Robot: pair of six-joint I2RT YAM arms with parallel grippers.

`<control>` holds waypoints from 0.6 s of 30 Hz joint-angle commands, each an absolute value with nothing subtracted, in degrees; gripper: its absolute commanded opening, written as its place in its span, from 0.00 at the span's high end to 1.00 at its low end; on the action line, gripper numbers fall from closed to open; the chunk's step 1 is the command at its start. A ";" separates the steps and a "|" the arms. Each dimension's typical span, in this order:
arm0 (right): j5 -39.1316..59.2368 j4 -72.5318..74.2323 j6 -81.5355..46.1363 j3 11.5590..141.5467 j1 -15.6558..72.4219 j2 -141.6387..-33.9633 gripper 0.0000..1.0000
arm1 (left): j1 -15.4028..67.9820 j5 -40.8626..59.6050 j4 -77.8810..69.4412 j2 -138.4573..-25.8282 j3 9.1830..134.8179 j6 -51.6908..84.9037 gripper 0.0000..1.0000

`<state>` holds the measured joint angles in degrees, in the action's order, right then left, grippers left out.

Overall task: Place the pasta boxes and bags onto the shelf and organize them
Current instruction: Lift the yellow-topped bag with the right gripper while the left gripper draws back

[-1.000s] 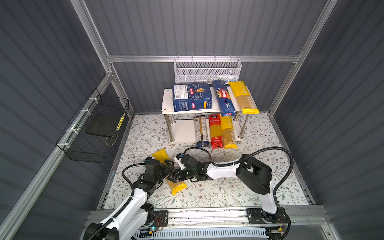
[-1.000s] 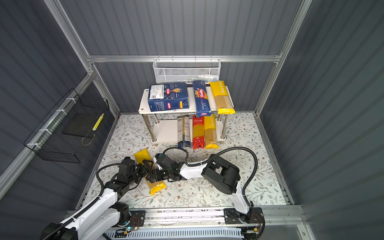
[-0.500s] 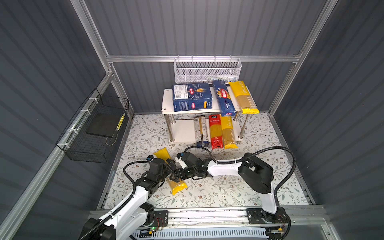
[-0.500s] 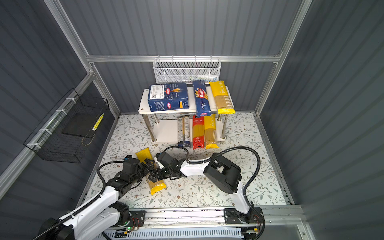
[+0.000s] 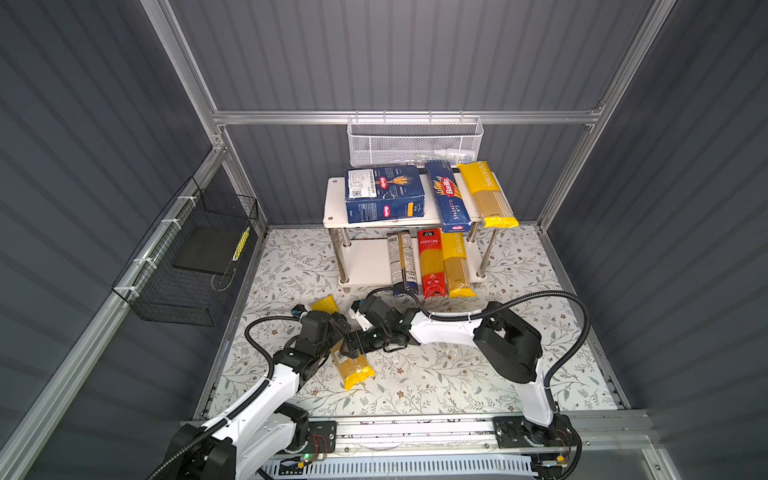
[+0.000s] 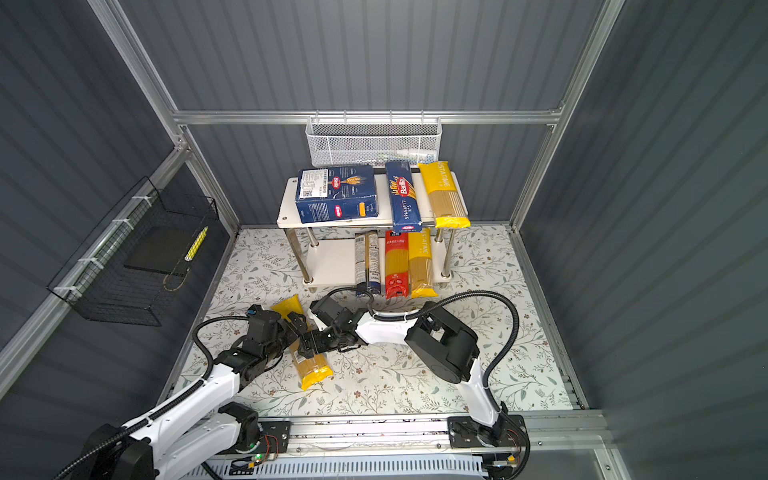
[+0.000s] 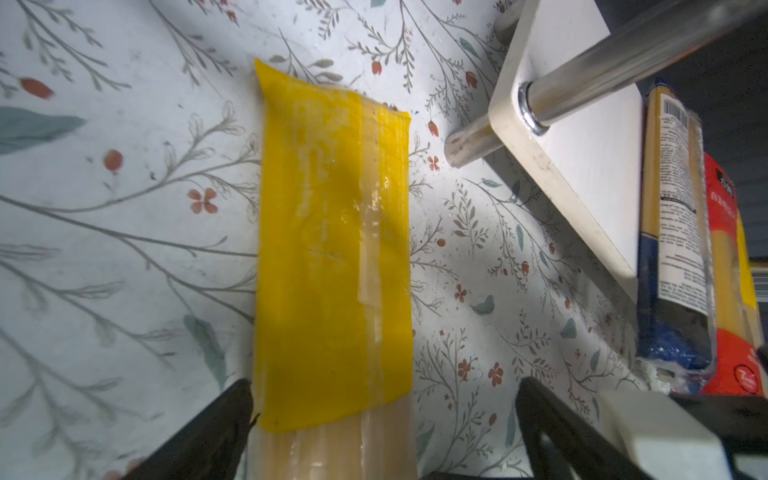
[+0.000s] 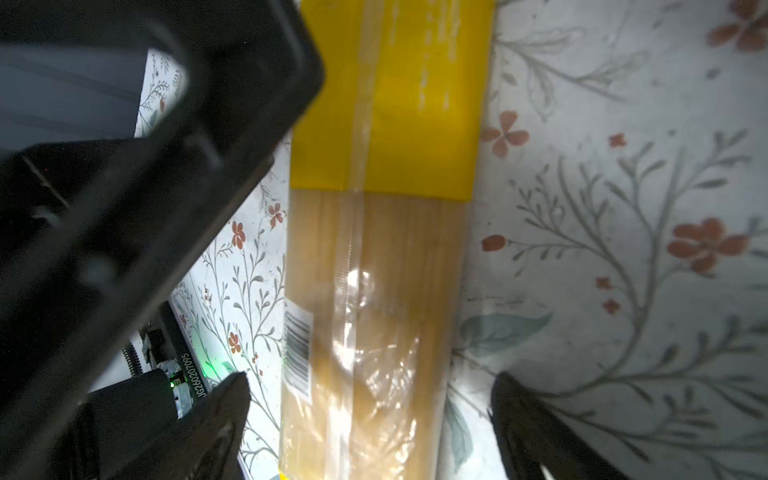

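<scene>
Floral mat, lower centre in a top view: last yellow-ended bag lies flat in front of shelf, not on it. Both wide open, holding nothing: left gripper and right gripper straddle it. Likely light, slick film, stiff lengthwise, brittle strands; pinch gently across clear middle.

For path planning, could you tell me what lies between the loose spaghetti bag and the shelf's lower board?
Only bare floral mat separates the spaghetti bag from the lower board; the left wrist view shows it.
</scene>
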<state>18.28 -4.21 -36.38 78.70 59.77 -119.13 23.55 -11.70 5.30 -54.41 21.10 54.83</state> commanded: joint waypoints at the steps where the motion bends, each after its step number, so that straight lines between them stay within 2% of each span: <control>1: 10.49 3.06 -39.43 83.52 56.87 -119.05 0.09 | 26.72 -8.27 18.63 -51.47 23.96 47.06 0.00; 7: 7.99 -1.10 -36.77 80.07 57.18 -115.43 0.08 | 25.30 -13.20 25.00 -51.99 29.28 42.04 0.00; 13: -4.27 -18.77 -28.70 82.09 61.93 -111.09 0.02 | 11.17 -1.51 20.70 -55.67 31.52 35.90 0.00; 15: -8.46 -21.88 -28.56 82.25 63.97 -109.83 0.01 | 9.76 -2.58 20.52 -57.57 33.84 33.12 0.00; 18: -9.38 -20.96 -30.97 80.51 66.31 -108.45 0.01 | 7.91 -2.69 18.13 -61.15 35.69 30.99 0.00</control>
<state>-3.95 -16.45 -31.00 80.79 64.12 -109.36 9.34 -5.34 19.40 -59.07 32.60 36.32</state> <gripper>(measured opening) 0.989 0.997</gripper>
